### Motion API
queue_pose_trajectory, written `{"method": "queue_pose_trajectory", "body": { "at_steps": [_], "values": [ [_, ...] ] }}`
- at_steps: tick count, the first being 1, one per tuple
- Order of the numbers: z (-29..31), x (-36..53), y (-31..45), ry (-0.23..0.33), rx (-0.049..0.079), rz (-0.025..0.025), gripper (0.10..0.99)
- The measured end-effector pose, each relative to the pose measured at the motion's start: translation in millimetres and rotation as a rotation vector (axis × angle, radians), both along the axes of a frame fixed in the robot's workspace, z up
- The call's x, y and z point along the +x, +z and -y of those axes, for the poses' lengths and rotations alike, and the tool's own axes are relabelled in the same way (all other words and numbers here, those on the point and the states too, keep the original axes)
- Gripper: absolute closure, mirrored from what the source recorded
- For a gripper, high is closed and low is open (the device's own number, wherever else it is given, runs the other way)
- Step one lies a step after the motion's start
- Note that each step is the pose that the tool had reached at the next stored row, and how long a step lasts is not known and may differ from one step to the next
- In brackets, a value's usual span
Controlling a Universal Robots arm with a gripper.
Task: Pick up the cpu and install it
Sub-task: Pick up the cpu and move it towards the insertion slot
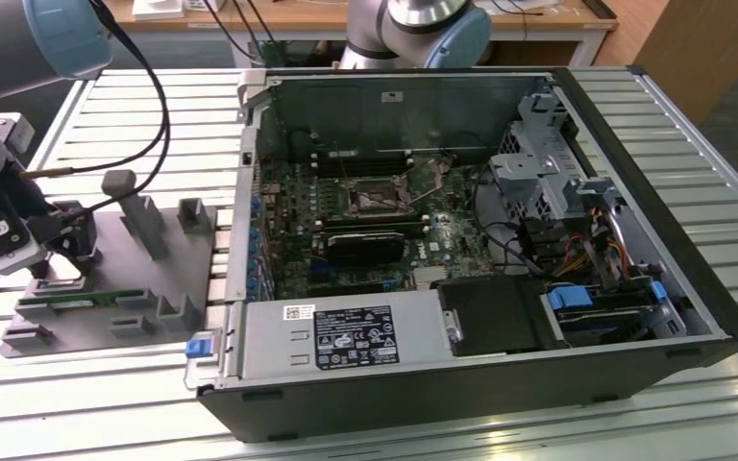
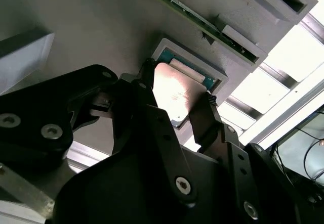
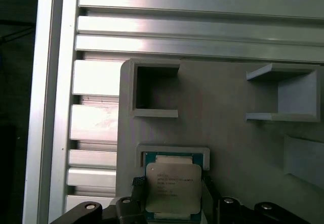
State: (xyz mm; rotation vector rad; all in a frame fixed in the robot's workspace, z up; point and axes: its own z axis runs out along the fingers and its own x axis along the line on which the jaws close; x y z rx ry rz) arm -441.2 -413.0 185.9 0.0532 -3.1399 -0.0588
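Note:
The cpu (image 3: 172, 189), a small square chip with a silvery top plate on a green board, lies in a shallow framed nest on the grey fixture plate (image 3: 228, 138). My gripper (image 3: 172, 183) reaches down over it, one black finger against each of two opposite edges, shut on the chip. In the second wrist view the cpu (image 2: 174, 90) shines between the same fingers of the gripper (image 2: 177, 82). At the exterior view's left, the gripper (image 1: 55, 264) hangs low over the fixture plate (image 1: 107, 245). The bare cpu socket (image 1: 376, 197) sits on the motherboard inside the open computer case (image 1: 676, 288).
A long green memory stick (image 1: 81, 300) rests in a slot on the plate beside the gripper, among grey upright posts (image 1: 138, 216). A black heatsink block (image 1: 366, 245) lies below the socket. A second arm (image 1: 421, 29) stands behind the case. Everything rests on a slatted aluminium table (image 1: 676, 106).

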Motion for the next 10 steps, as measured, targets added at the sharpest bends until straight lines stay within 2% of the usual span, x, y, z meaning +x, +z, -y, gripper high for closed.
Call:
{"method": "queue_pose_trajectory", "body": {
  "at_steps": [10],
  "values": [
    [0.0, 0.0, 0.5, 0.000, 0.000, 0.0005, 0.557]
  ]
}}
